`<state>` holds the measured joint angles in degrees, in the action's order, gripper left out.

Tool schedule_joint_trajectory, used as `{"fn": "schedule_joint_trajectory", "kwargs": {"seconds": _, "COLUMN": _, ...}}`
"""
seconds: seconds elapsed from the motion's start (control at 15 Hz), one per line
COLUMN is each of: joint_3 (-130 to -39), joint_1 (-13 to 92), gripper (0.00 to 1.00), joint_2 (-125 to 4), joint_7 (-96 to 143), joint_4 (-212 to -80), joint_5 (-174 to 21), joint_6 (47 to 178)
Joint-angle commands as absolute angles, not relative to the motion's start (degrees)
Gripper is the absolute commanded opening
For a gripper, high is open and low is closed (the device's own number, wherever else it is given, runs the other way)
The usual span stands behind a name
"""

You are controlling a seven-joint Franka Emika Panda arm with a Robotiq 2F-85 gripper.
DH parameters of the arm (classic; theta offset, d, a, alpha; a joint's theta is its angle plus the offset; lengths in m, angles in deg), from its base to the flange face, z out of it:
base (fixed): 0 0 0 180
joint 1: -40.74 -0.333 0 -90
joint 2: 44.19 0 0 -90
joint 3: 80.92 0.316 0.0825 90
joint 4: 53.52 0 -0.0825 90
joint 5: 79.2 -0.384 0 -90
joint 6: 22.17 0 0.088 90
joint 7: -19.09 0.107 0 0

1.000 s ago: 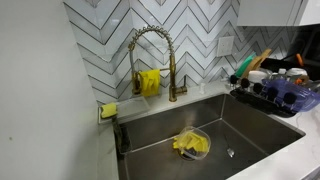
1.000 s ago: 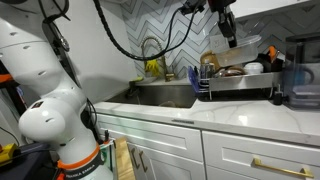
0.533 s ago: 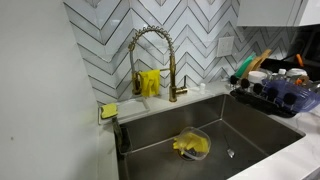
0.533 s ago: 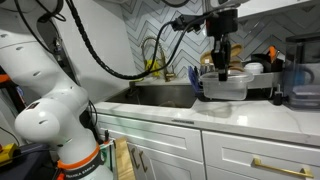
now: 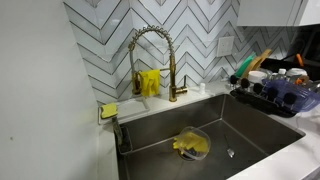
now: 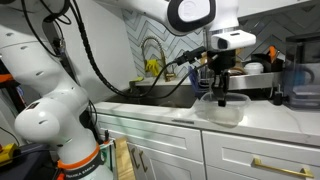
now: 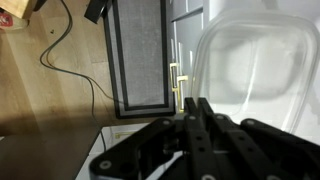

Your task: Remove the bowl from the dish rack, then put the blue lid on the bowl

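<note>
My gripper is shut on the rim of a clear plastic bowl, which sits low over the white counter in front of the dish rack. In the wrist view the two fingers are pressed together at the left rim of the clear bowl. The black wire dish rack shows at the right of an exterior view, crowded with green, orange and metal ware, with a bluish lid-like piece in it. I cannot tell whether the bowl touches the counter.
A steel sink with a gold faucet holds a small bowl with a yellow cloth. A dark appliance stands right of the rack. The counter's front edge, cabinets and a floor mat lie below the gripper.
The gripper already held the clear bowl above the rack, and carried it forward and down to the counter in front of the rack.
</note>
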<state>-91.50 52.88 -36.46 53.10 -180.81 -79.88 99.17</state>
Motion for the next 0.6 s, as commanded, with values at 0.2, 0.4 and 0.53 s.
{"fn": "schedule_joint_trajectory", "kwargs": {"seconds": 0.2, "joint_3": -91.6, "joint_1": 52.6, "gripper": 0.02, "joint_2": -40.5, "joint_7": 49.3, "joint_4": -181.4, "joint_5": -86.4, "joint_6": 108.2}}
{"fn": "schedule_joint_trajectory", "kwargs": {"seconds": 0.4, "joint_3": -91.5, "joint_1": 52.4, "gripper": 0.39, "joint_2": -41.3, "joint_7": 49.0, "joint_4": -180.4, "joint_5": -87.3, "joint_6": 108.3}}
{"fn": "schedule_joint_trajectory", "kwargs": {"seconds": 0.53, "joint_3": -91.4, "joint_1": 52.3, "gripper": 0.55, "joint_2": -40.8, "joint_7": 49.4, "joint_4": -179.4, "joint_5": -87.1, "joint_6": 107.2}}
